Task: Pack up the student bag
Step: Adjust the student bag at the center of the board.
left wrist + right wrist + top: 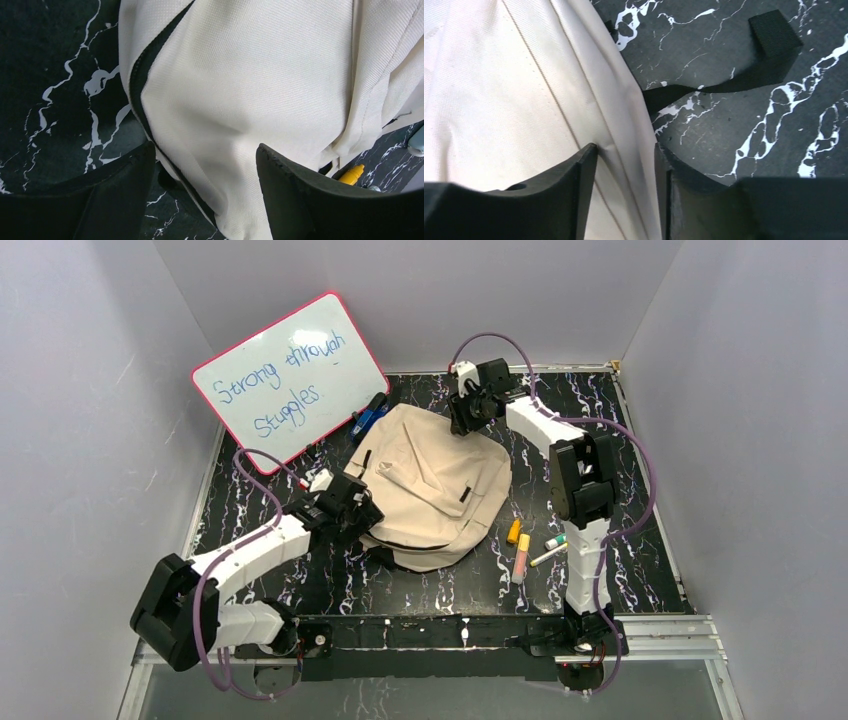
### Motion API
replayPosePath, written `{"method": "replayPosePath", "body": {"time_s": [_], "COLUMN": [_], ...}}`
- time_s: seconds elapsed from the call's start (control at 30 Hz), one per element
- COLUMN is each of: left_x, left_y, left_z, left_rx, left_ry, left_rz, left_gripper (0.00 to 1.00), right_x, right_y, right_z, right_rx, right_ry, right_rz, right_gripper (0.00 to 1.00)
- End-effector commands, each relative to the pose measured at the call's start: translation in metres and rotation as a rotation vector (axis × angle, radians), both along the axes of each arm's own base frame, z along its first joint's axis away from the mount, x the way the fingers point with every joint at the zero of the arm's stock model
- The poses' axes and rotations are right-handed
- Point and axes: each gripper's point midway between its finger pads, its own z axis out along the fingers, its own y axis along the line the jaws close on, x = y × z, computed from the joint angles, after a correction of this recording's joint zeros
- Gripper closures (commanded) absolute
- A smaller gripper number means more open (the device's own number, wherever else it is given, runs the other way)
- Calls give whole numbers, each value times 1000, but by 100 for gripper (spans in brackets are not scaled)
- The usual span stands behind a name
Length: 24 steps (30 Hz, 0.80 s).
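From above, the student bag [432,490] lies flat and slumped in the middle of the table [640,570]. It looks soft, light and floppy, so a seam, zipper edge or strap would probably hold better than the loose panel. The left gripper [347,512] is at its near-left corner and the right gripper [470,412] at its far edge. In the left wrist view the fingers [125,180] stand spread wide, the bag's bulging zippered corner filling the gap below them, unpinched. In the right wrist view the fingers [579,175] stand close on either side of the bag's seamed edge and touch the cloth, but a firm grip cannot be told. A black strap [744,75] trails just beside it.
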Motion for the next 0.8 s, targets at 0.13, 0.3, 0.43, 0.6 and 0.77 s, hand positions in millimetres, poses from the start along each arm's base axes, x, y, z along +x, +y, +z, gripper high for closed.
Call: {"method": "replayPosePath", "body": {"time_s": [0.13,0.3,0.43,0.6,0.77], "left_x": [5,28,60,94,110], "left_y": [-2,10,24,56,74], "left_z": [-13,3,10,13,10], "left_rx": [32,85,54,141,225], "left_ry": [-48,-116,-77,-18,28], "left_rz": [-87,-128,-172,-195,-214], "left_gripper": [38,56,80,83,79], "right_x": [-6,-14,-23,-50,-80], "right_y": [-23,-37,-35,-24,-38], "right_z": [8,16,27,28,10], "right_rx": [-50,-52,17,121,106], "right_ry": [53,66,86,172,229], "right_rz": [-139,-259,-317,-319,-376], "right_gripper": [65,81,92,96,96]}}
